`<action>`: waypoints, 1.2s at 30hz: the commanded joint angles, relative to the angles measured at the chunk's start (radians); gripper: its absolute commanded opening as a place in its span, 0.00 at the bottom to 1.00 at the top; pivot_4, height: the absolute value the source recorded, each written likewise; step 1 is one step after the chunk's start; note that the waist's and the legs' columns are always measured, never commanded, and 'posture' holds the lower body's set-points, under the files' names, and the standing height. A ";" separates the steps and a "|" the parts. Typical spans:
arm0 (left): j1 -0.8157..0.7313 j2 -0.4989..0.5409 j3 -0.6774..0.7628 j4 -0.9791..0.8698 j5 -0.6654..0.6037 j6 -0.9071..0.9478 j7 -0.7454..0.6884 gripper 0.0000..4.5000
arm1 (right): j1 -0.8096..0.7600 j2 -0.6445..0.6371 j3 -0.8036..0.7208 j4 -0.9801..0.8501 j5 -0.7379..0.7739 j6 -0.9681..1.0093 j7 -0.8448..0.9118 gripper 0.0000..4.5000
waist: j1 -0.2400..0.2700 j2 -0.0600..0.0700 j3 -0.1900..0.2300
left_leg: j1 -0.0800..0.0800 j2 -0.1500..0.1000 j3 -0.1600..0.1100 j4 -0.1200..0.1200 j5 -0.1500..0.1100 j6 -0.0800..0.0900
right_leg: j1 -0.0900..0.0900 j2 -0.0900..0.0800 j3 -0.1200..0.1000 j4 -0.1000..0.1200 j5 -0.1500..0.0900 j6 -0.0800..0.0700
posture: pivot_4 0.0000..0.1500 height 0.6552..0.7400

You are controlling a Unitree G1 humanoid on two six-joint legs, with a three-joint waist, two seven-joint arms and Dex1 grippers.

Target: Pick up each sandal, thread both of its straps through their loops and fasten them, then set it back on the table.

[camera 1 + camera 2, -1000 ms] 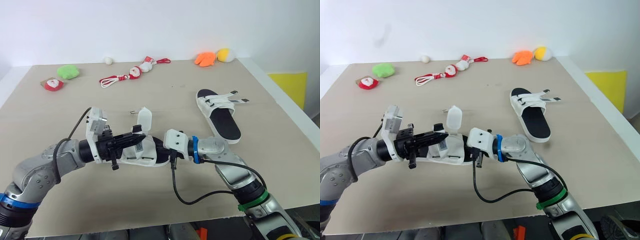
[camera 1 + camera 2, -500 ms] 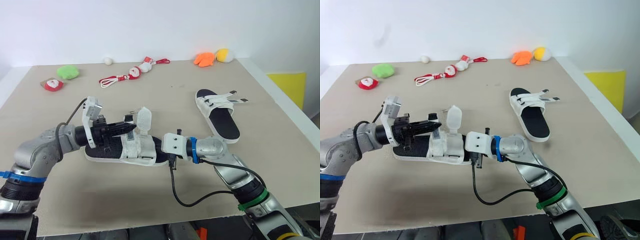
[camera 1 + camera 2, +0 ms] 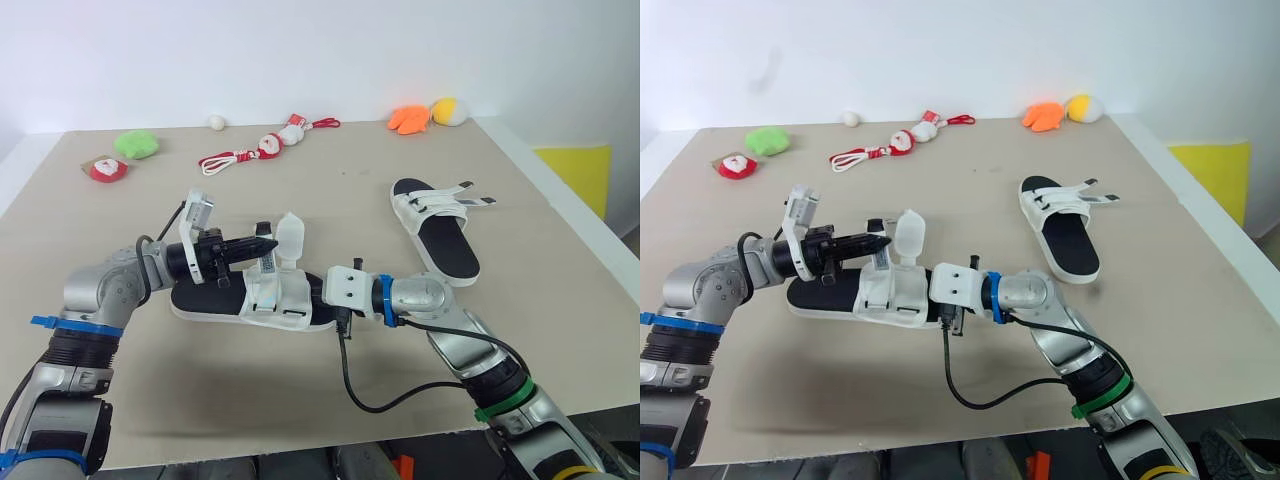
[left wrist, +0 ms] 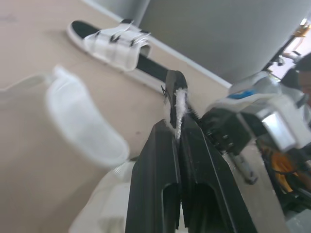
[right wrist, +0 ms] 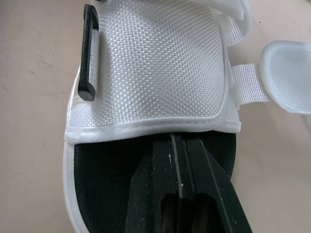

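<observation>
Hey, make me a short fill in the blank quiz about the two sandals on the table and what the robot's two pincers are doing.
1. The left pincer is shut on a strap of the near sandal; that strap's colour is ___.
2. The right pincer is shut and tucked under that sandal's upper, over the ___ footbed.
3. The other sandal lies on the table toward the robot's ___ side.

Missing words: white; black; right.

Sandal [image 5: 155, 73]: coarse woven cloth upper, matt black footbed [image 5: 97, 184]; matt table [image 3: 330, 190]
</observation>
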 commanded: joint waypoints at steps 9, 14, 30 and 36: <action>-0.017 -0.030 0.031 0.084 0.125 -0.045 -0.033 0.01 | 0.035 0.001 0.046 0.021 -0.021 0.033 0.013 0.00 | 0.000 0.000 0.000 | 0.000 0.000 0.000 0.000 0.000 0.000 | 0.000 0.000 0.000 0.000 0.000 0.000 | 1.00 1.00; -0.025 -0.050 0.037 0.127 0.158 -0.074 -0.042 0.01 | 0.036 0.003 0.044 0.019 -0.018 0.039 0.011 0.00 | 0.000 0.000 0.000 | 0.000 0.000 0.000 0.000 0.000 0.000 | 0.000 0.000 0.000 0.000 0.000 0.000 | 1.00 1.00; -0.031 -0.077 0.038 0.159 0.250 -0.138 -0.064 0.01 | 0.043 0.012 0.038 0.004 -0.011 0.059 0.008 0.00 | 0.001 0.000 0.000 | 0.000 0.000 0.000 0.001 0.000 0.000 | 0.001 0.000 0.000 0.000 0.000 0.000 | 1.00 1.00; -0.030 -0.082 0.046 0.152 0.251 -0.132 -0.067 0.39 | 0.043 0.013 0.038 0.002 -0.009 0.061 0.009 0.00 | 0.000 0.000 0.000 | 0.000 0.000 0.000 0.001 0.000 0.000 | 0.000 0.000 0.000 0.000 0.000 0.000 | 1.00 1.00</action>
